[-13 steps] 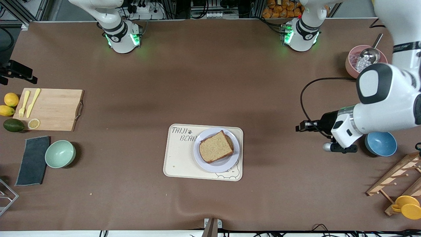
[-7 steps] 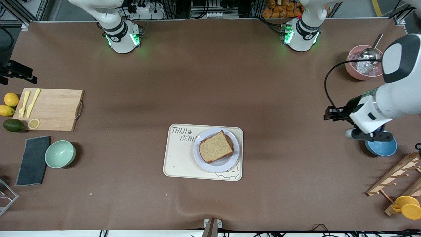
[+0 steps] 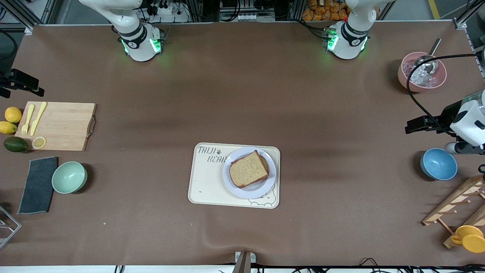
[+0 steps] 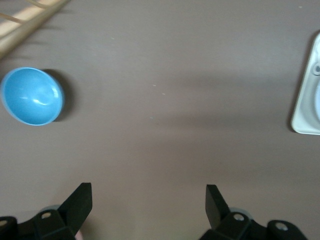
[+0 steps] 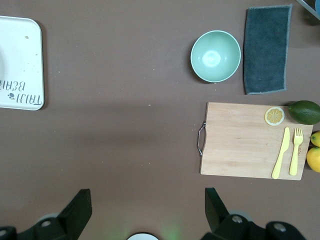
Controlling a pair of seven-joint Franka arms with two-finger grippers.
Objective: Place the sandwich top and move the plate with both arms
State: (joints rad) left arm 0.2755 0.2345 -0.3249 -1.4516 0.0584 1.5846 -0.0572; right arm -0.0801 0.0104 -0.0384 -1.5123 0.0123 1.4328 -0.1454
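Note:
The sandwich top (image 3: pixel 248 169), a light-brown bread slice, lies flat on the plate (image 3: pixel 265 187). The plate sits on a cream bear-printed tray (image 3: pixel 206 185) at the table's middle. No gripper touches them. The left arm (image 3: pixel 470 119) hangs over the table at its own end, beside a blue bowl (image 3: pixel 438 163). In the left wrist view the left gripper (image 4: pixel 148 194) is open over bare brown table, with nothing between its fingers. In the right wrist view the right gripper (image 5: pixel 147 196) is open and empty, high above the table near its base. The right arm waits.
A pink bowl with a metal scoop (image 3: pixel 421 72), a wooden rack (image 3: pixel 454 204) and a yellow cup (image 3: pixel 470 238) stand at the left arm's end. At the right arm's end are a cutting board (image 3: pixel 57 125), a green bowl (image 3: pixel 69 177), a dark cloth (image 3: pixel 38 184), lemons and an avocado.
The left arm has swung away from the tray toward its own end of the table, passing over the blue bowl. The bread, plate and tray have not moved.

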